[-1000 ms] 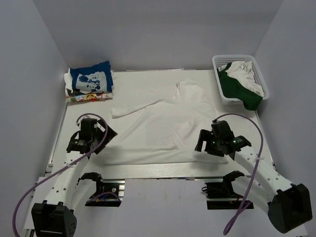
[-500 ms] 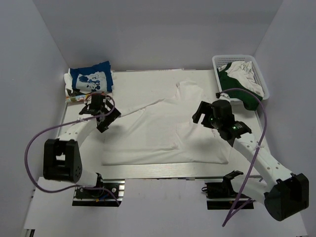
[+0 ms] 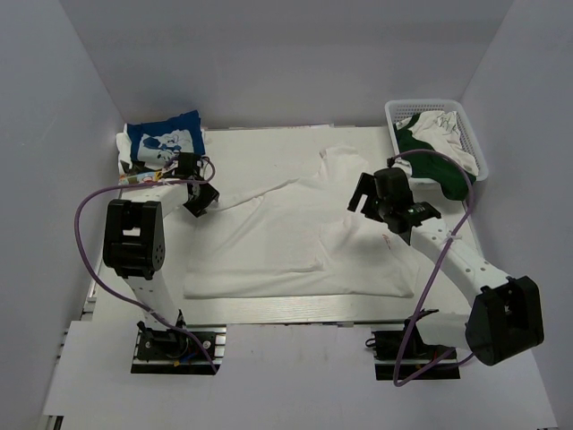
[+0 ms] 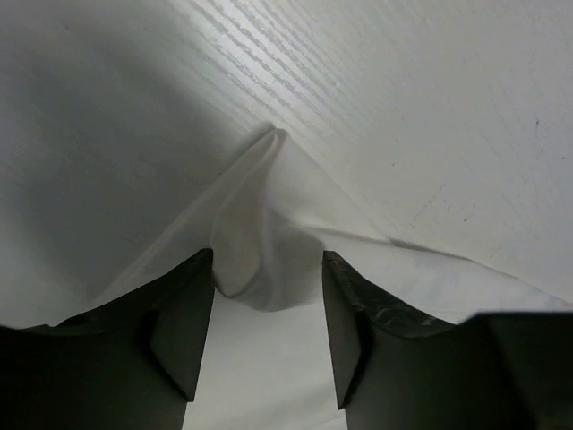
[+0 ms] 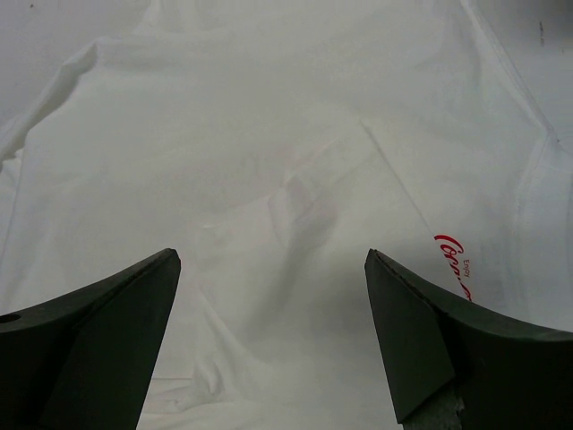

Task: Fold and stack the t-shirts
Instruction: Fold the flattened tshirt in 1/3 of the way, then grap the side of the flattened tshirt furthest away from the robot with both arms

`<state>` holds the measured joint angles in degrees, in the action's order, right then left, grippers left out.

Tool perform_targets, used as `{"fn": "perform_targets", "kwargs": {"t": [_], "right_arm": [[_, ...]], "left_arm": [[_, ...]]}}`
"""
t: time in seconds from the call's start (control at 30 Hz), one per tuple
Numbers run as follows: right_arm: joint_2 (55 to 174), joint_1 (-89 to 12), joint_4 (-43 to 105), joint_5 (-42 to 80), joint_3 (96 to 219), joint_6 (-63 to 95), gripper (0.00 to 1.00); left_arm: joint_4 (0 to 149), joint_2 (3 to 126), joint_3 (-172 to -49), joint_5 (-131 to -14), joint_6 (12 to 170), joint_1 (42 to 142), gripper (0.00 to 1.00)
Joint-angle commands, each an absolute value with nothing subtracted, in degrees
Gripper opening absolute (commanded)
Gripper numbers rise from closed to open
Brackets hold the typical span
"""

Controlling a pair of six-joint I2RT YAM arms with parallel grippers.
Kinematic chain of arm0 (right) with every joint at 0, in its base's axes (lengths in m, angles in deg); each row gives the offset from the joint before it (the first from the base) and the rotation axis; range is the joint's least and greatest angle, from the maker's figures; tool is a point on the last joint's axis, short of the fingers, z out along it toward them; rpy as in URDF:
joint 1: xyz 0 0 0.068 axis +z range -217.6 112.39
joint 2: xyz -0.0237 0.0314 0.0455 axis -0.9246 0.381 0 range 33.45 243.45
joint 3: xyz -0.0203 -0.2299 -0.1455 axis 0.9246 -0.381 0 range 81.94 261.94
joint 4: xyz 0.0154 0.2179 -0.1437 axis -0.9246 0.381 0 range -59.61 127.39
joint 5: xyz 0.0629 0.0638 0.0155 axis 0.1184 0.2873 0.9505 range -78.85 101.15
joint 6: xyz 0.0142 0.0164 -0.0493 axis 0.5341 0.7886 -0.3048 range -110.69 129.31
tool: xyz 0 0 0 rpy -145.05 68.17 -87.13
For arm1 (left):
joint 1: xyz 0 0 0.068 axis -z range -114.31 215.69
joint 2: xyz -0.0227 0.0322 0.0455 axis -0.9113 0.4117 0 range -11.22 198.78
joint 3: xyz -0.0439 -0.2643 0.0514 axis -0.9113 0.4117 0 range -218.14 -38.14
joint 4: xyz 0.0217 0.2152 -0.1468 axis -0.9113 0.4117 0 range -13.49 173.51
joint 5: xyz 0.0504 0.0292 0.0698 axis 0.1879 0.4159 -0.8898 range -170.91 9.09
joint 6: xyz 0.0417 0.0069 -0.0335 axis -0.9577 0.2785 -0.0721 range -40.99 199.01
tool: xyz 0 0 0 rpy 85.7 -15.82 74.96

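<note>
Sprawling across the middle of the table [image 3: 269,148], the white t-shirt [image 3: 295,242] lies flat in the top view, one sleeve [image 3: 237,199] stretched toward the left of the frame. The left fingers [image 3: 198,195] sit at that sleeve's tip. The right fingers [image 3: 367,197] hang over the shirt's right part. A folded blue t-shirt [image 3: 164,143] tops a pile at upper left, and a white basket [image 3: 421,109] of clothes stands at upper right.

In the left wrist view, the left fingers [image 4: 179,322] flank a bunched fold of the sleeve [image 4: 260,206]; whether they pinch it, I cannot tell.

In the right wrist view, the right fingers [image 5: 107,340] are spread wide above the white t-shirt [image 5: 269,134], with red script [image 5: 452,255] at lower right.
</note>
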<state>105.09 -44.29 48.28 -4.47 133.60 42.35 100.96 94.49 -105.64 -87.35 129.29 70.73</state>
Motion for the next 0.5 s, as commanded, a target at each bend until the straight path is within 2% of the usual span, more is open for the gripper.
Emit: {"fn": "perform_targets", "kwargs": {"t": [0.0, 0.23, 0.27, 0.3, 0.47], "right_arm": [[105.9, -44.7, 46.3, -6.1, 135.6, 42.8, 0.90], [108.2, -44.8, 46.4, -5.9, 136.4, 42.2, 0.90], [108.6, -44.8, 46.1, -6.1, 136.9, 41.7, 0.90], [109.9, -44.9, 45.3, -6.5, 137.2, 41.4, 0.90], [118.9, -45.1, 43.3, -10.4, 143.6, 40.9, 0.90]], "left_arm": [[99.0, 94.1, -106.4, -87.2, 129.8, 70.5, 0.60], [97.8, 94.1, -106.4, -87.2, 129.8, 70.5, 0.29], [97.8, 94.1, -106.4, -87.2, 129.2, 70.5, 0.22], [97.8, 94.1, -106.4, -87.2, 129.2, 70.5, 0.02], [97.8, 94.1, -107.0, -86.7, 129.2, 70.5, 0.00]]}}
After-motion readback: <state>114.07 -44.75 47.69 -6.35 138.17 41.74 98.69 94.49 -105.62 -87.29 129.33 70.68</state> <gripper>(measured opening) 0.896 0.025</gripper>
